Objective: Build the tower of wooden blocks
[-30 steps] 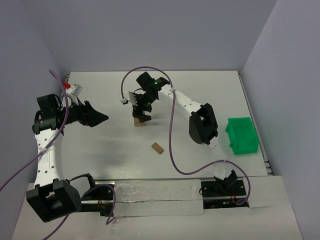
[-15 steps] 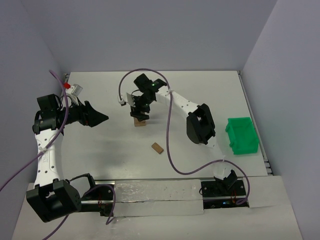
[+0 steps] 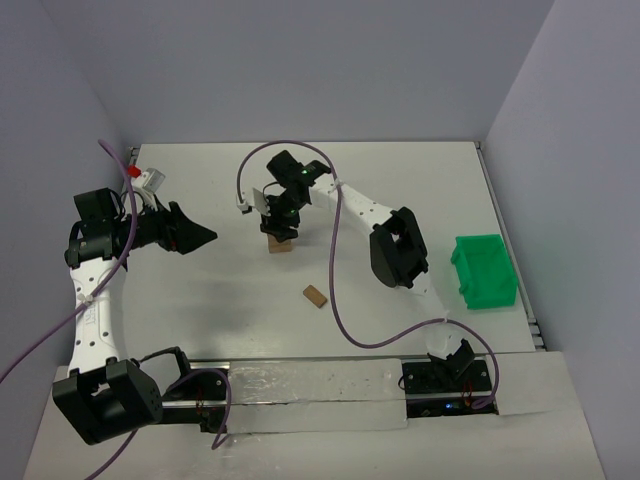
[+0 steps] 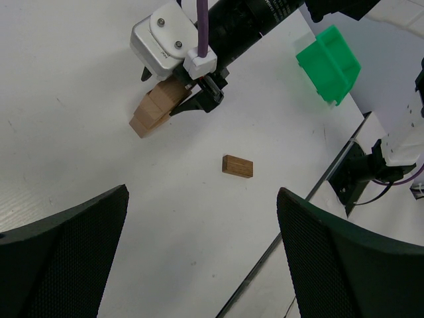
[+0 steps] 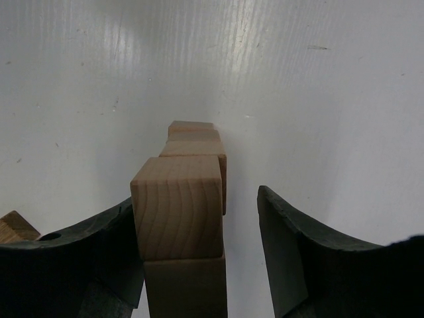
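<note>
The light-brown wooden block tower (image 5: 177,218) is straddled by the part-open right end effector (image 5: 195,199), apparently to square its top.

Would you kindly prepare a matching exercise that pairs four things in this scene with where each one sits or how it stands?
Things:
1. block tower
2. loose block
3. green bin
4. left pincer

Places or states:
A. open and empty, over the left side of the table
B. lying flat, alone, on the table
C. near the table's right edge
D. between the fingers of the right pincer

Pairs: 1-D, 2-B, 3-C, 4-A.
</note>
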Tool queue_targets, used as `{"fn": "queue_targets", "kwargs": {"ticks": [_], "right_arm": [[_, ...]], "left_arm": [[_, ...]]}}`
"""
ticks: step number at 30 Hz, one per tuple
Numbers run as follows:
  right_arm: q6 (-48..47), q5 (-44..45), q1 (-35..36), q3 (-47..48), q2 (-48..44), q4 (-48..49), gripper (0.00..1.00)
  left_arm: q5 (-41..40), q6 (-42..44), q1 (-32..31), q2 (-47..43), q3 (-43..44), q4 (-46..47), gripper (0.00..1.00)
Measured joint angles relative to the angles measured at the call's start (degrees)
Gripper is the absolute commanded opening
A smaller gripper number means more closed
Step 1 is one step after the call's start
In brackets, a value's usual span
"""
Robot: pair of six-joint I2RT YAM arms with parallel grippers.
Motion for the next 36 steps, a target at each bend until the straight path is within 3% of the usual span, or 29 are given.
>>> {"fn": "queue_targets", "kwargs": {"ticks": [15,36], "right_arm": [[0.08,0.08,0.53,0.00,0.02,0.13,0.62],[0.12,0.91,1.05,0.00,0.02,0.21,0.51]], "left_arm": [[0.00,0.02,0.00,0.11,-0.02,0.00,0.98],[0.00,0.04,0.00,0.22,-0.02,0.00,0.98]]}}
